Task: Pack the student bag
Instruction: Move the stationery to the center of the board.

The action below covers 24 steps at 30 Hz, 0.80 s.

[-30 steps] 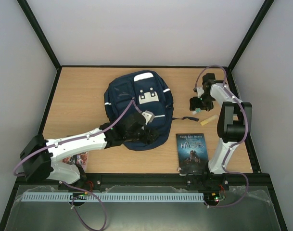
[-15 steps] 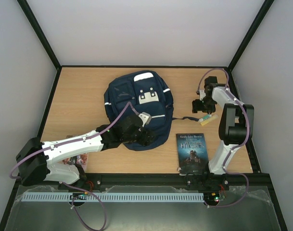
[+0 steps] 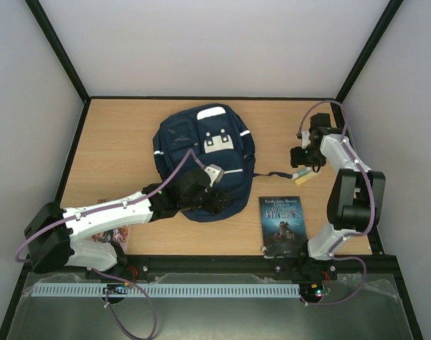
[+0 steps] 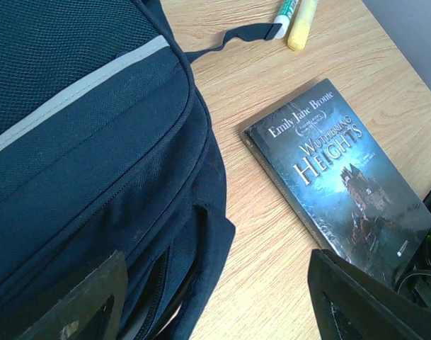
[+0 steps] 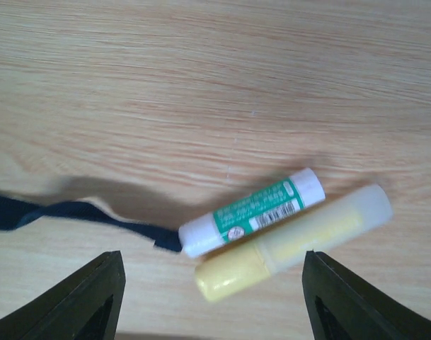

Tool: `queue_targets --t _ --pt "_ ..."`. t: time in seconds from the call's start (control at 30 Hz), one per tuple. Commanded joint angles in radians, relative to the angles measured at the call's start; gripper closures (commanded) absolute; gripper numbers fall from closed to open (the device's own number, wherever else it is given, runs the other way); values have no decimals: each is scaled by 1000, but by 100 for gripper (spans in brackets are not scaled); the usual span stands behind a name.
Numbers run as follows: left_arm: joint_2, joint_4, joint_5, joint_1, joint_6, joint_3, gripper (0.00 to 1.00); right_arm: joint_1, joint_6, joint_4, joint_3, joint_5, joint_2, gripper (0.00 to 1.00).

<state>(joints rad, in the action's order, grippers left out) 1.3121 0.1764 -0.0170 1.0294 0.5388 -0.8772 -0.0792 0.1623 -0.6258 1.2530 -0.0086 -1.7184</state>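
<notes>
— Bag [image 3: 201, 145] first: where does it lie?
— Flat in the middle of the worktop [image 3: 116, 142], front up. It has not shifted in the last second, and I see nothing packed in it.
— And the left end effector [image 4: 219, 301]?
— It is at the bag's near edge, fingers spread, pinching nothing. It crept a little a second ago and has sat there since. One finger hangs over the fabric, but I cannot tell whether it touches.
— So the change is on the right?
— Yes. The right end effector [image 5: 215, 297] has moved slightly right and up, and now hangs straight above the two sticks. Its fingers are spread, one on either side of them, and grip nothing.
— The book [image 3: 281, 221]?
— Unmoved, cover up, near and right of the bag.
— Which sticks?
— A glue stick [image 5: 252, 212] and what looks like a yellow marker [image 5: 293, 241]. They lie side by side and touching, right of the bag. The end of a bag strap [image 5: 59, 212] meets the glue stick's white end.
— Meaning?
— I judge that the glue stick has just been put down and the end effector is moving away. The pair lies at a slant and close together, so a later pick may take both or nudge one away. The strap could snag too.
</notes>
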Motion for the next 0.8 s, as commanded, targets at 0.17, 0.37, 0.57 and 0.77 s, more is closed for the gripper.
queue_targets --t 0.17,0.37,0.57,0.77 --pt "52 -55 64 23 16 -5 27 -3 127 -184 -101 -47 191 35" --pt "184 -103 127 89 90 -53 23 -2 319 -347 -226 -85 334 24" --pt "361 -184 168 172 139 -150 1 -2 410 -394 -351 -15 393 21" --pt "537 -259 215 200 290 -235 1 -3 420 -382 -410 -22 397 21"
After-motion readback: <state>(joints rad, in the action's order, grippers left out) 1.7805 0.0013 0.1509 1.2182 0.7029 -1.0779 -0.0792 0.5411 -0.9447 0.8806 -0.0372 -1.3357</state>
